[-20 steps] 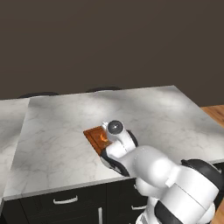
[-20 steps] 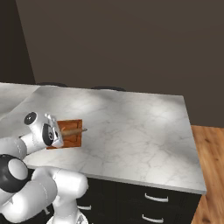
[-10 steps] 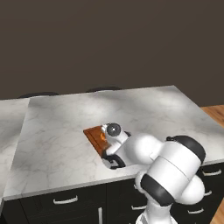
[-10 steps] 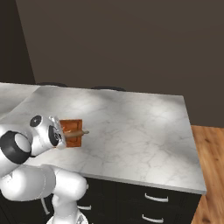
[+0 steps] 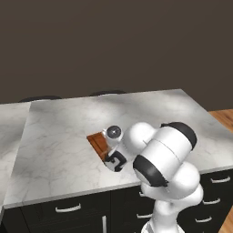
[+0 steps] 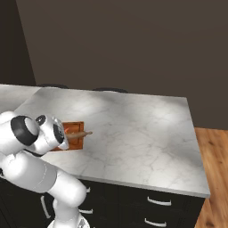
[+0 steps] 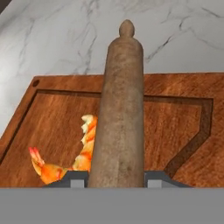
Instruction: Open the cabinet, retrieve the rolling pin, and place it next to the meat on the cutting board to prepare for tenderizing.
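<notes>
My gripper (image 7: 116, 179) is shut on the rolling pin (image 7: 118, 109), a brown wooden rod pointing away from the hand. The pin hangs low over the reddish-brown cutting board (image 7: 175, 100). The meat (image 7: 65, 162), an orange shrimp piece, lies on the board just left of the pin. From the right base view the rolling pin (image 6: 81, 134) sticks out rightward over the cutting board (image 6: 75, 143). In the left base view my arm covers most of the cutting board (image 5: 97, 142), with the gripper (image 5: 116, 162) at its near edge. The cabinet is under the counter.
The board lies on a white marble island counter (image 6: 142, 129), close to its front edge. Black drawers with curved handles (image 5: 69, 209) run below. Plank floor (image 6: 216, 169) lies to the right. Two dark round shapes (image 5: 107, 92) show behind the counter's far edge.
The arm's elbow has swung up and forward over the hand. The hand has sunk slightly toward the board with the rolling pin still held.
</notes>
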